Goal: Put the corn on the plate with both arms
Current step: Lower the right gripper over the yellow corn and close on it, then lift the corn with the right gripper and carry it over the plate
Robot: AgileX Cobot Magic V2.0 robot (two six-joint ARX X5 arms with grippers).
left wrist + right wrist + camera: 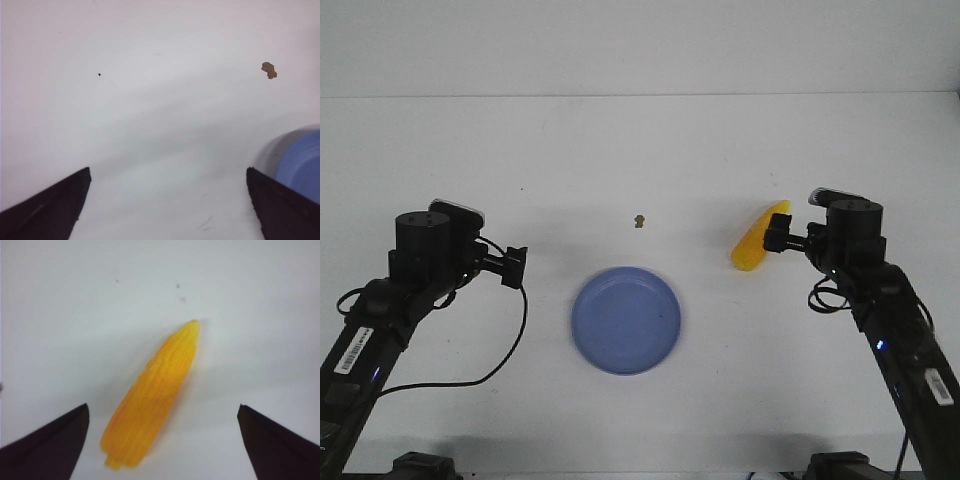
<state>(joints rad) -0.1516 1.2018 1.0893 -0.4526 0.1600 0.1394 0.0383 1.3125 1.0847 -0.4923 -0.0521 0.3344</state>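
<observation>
The yellow-orange corn (pixel 756 241) lies on the white table at the right, tilted, its thick end nearest the plate. The periwinkle-blue plate (pixel 626 319) sits at the table's front middle, with nothing on it. My right gripper (pixel 778 236) is open and hangs high over the corn; in the right wrist view the corn (pixel 152 397) lies between the spread fingers (pixel 162 410), nearer one finger, untouched. My left gripper (pixel 515 264) is open and empty, left of the plate; the plate's rim (pixel 302 165) shows beside one finger in the left wrist view.
A small brown speck (pixel 638 221) lies on the table behind the plate; it also shows in the left wrist view (pixel 269 70). The table's far edge meets a pale wall at the back.
</observation>
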